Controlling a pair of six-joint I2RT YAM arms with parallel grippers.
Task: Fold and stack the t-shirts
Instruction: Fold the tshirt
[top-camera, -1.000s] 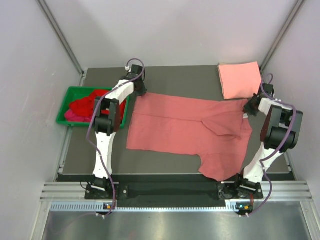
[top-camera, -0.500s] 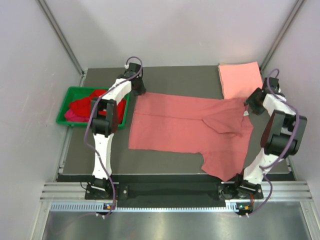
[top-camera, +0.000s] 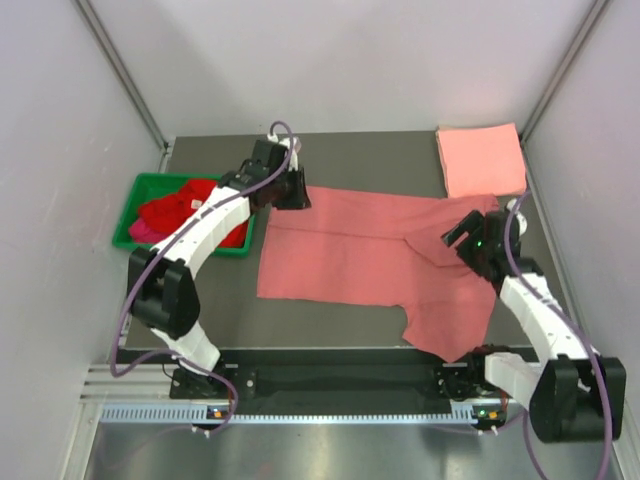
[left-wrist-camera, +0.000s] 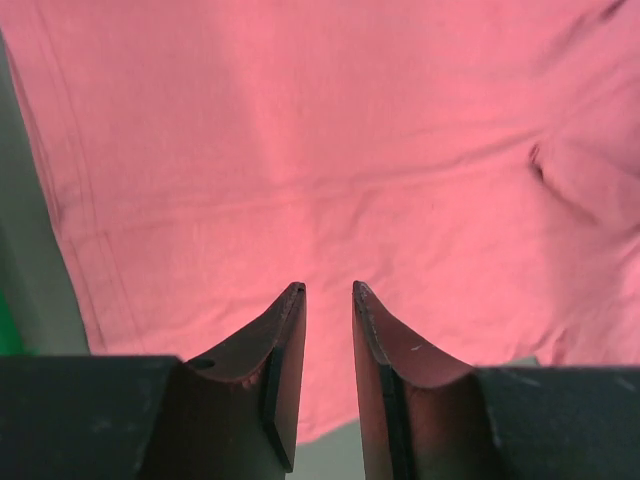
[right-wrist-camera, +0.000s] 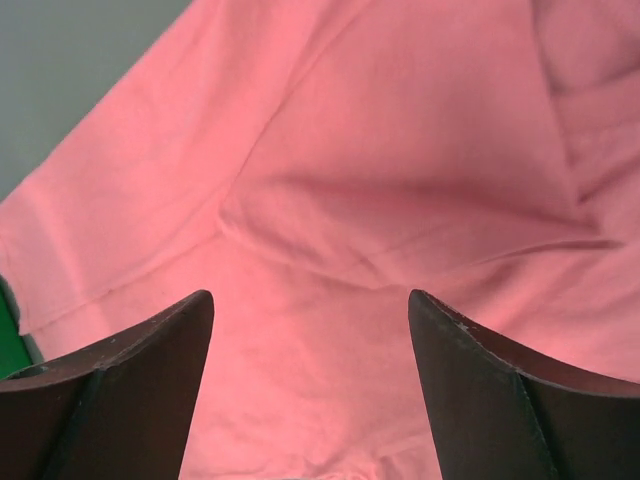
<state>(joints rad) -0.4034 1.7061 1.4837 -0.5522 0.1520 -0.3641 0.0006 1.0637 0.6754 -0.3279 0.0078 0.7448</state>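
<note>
A dusty rose-red t-shirt lies spread flat across the dark table, one sleeve folded in on its right half. My left gripper hovers over its back left corner, jaws a narrow gap apart with nothing between them; the cloth lies beneath. My right gripper stands wide open above the shirt's right half, holding nothing. A folded salmon pink t-shirt rests at the back right corner. Red and magenta t-shirts are bunched in the bin.
The green plastic bin sits on the table's left edge. The rose shirt's lower right sleeve reaches the table's near edge. Bare table shows behind the shirt and at the front left.
My right gripper opened, let go of the shirt's right edge and swung inward over the shirt. My left arm moved right, over the back left corner.
</note>
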